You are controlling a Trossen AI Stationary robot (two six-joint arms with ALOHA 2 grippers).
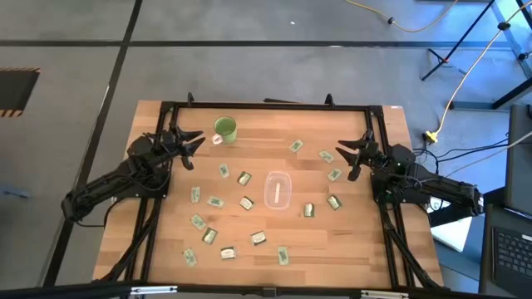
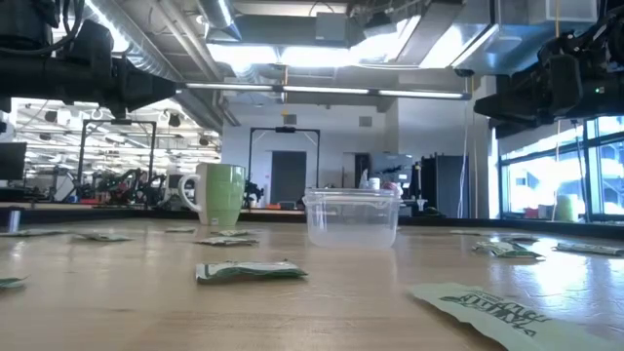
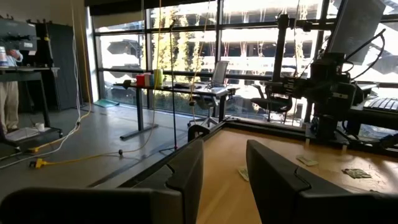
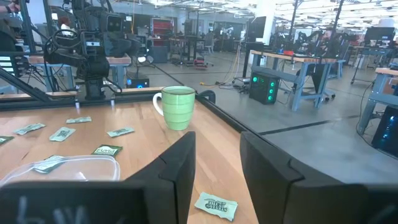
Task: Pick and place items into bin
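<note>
We find the small clear plastic rounded-rectangular bin [image 1: 278, 190] standing upright near the middle of the wooden worktop [image 1: 266, 249]. From above, one thin white strip appears to lie inside it. The small flat green and whitish packets [image 1: 215, 202] lie scattered on the worktop in a loose ring around the bin, none touching it; one lies just beside its left edge [image 1: 247, 203], others spread toward the near edge [image 1: 283, 255]. A green ribbed ceramic mug [image 1: 224, 129] stands upright near the far left of the worktop, apart from the packets.

We note the left pincer [image 1: 193, 148] raised over the far left of the worktop, beside the mug, its fingers [image 3: 180, 171] parted and holding nothing. The right pincer [image 1: 349, 159] hangs over the far right side, its fingers [image 4: 177, 163] likewise parted and empty.
</note>
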